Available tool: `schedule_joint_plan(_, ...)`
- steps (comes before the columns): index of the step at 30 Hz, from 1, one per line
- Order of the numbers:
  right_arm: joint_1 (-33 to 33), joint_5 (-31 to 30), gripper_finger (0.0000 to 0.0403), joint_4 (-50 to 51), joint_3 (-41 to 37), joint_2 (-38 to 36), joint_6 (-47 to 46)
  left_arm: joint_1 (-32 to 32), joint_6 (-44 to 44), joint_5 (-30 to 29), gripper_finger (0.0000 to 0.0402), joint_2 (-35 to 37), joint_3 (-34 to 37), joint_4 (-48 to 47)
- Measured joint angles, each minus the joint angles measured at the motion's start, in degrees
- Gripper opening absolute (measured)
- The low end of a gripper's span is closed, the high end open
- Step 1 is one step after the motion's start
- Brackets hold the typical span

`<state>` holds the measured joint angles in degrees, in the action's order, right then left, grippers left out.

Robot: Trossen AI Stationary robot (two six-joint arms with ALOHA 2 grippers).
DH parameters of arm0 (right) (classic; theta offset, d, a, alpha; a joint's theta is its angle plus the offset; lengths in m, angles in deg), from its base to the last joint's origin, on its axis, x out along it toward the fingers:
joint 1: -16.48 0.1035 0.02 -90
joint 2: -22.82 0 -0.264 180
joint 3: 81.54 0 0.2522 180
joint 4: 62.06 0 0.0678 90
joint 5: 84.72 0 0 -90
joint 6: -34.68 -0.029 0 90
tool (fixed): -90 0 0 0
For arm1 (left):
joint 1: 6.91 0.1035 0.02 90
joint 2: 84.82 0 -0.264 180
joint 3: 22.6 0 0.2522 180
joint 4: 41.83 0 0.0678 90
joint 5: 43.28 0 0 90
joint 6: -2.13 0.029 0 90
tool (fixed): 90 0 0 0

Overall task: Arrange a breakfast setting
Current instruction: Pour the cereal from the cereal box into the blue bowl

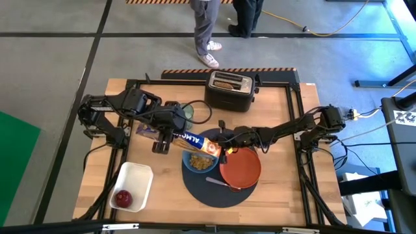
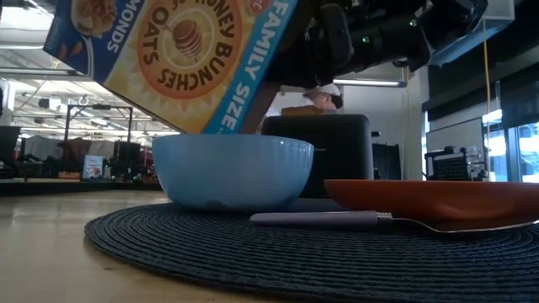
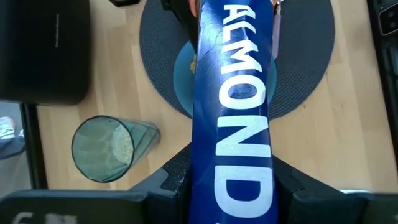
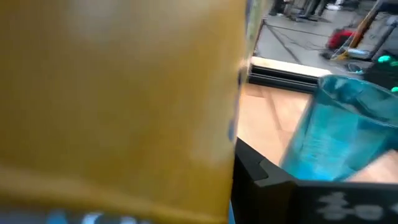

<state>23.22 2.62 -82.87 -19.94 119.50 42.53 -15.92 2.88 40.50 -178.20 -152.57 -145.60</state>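
the left end effector (image 1: 164, 140) clamps the cereal box (image 1: 195, 143), tilted over the blue bowl (image 1: 200, 161) on the round dark mat (image 1: 201, 188); the right end effector (image 1: 229, 144), closed, sits at the box's mouth, and we can't see its fingertips behind the box.

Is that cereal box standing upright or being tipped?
Tipped: the blue-and-yellow cardboard cereal box slants mouth-down over the blue ceramic bowl.

Grey concrete floor (image 1: 58, 26) crossed by dark seams, with a green patch (image 1: 16, 156) at one side. Yellow cable (image 1: 325, 26) snaking across it. Two people's legs (image 1: 208, 32) beyond the wooden surface (image 1: 117, 97). Seen low: open hall, ceiling strip lights (image 2: 25, 21), tall windows (image 2: 514, 143).
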Motion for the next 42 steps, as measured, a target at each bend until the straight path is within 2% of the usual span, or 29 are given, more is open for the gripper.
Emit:
schedule_joint_plan(1,0.0,1.7,0.0,-0.1,0.0,0.0,-0.1,0.0,0.0,0.2,0.0119,0.0,0.0,0.1)
schedule_joint_plan(3,0.1,-1.4,0.0,0.3,0.0,0.0,-0.2,0.0,-0.2,-0.1,0.0119,0.0,0.0,0.0)
schedule_joint_plan(5,0.0,0.5,0.0,0.4,0.0,0.0,-0.8,0.0,-0.1,0.0,0.0119,0.0,0.0,0.1)
schedule_joint_plan(7,0.0,-1.3,0.0,0.4,0.0,0.0,-1.0,0.0,-0.2,-0.1,0.0119,0.0,0.0,0.0)
schedule_joint_plan(9,0.0,0.6,0.0,0.5,0.0,0.0,-1.1,0.0,-0.2,-0.1,0.0119,0.0,0.0,0.0)
schedule_joint_plan(12,0.0,-1.8,0.0,0.8,0.0,0.0,-0.3,0.0,-0.2,-0.2,0.0119,0.0,0.0,0.0)
schedule_joint_plan(23,0.0,-1.7,0.0,1.4,0.0,-0.8,0.2,0.0,0.0,-1.3,0.0119,0.1,0.0,0.1)
schedule_joint_plan(28,-0.1,0.7,0.0004,2.1,-0.1,-1.8,-0.2,-0.4,0.0,-1.8,0.0119,0.2,0.0,0.2)
schedule_joint_plan(30,-0.5,4.1,0.002,2.1,-0.1,-1.9,-0.7,-0.4,0.0,-1.6,0.0119,0.2,0.0,0.3)
schedule_joint_plan(33,-0.8,7.3,0.0073,2.2,-0.1,-1.9,-3.2,-0.4,0.0,-1.5,0.0119,0.2,0.0,0.2)
schedule_joint_plan(39,-1.2,8.3,0.0203,2.0,-0.1,-3.1,-3.7,-0.4,-1.0,-1.7,0.0119,0.5,0.0,0.1)
schedule_joint_plan(42,-1.2,8.3,0.0237,3.5,-0.1,-4.6,-3.6,-0.4,-1.5,-2.1,0.0119,1.3,0.0,0.1)
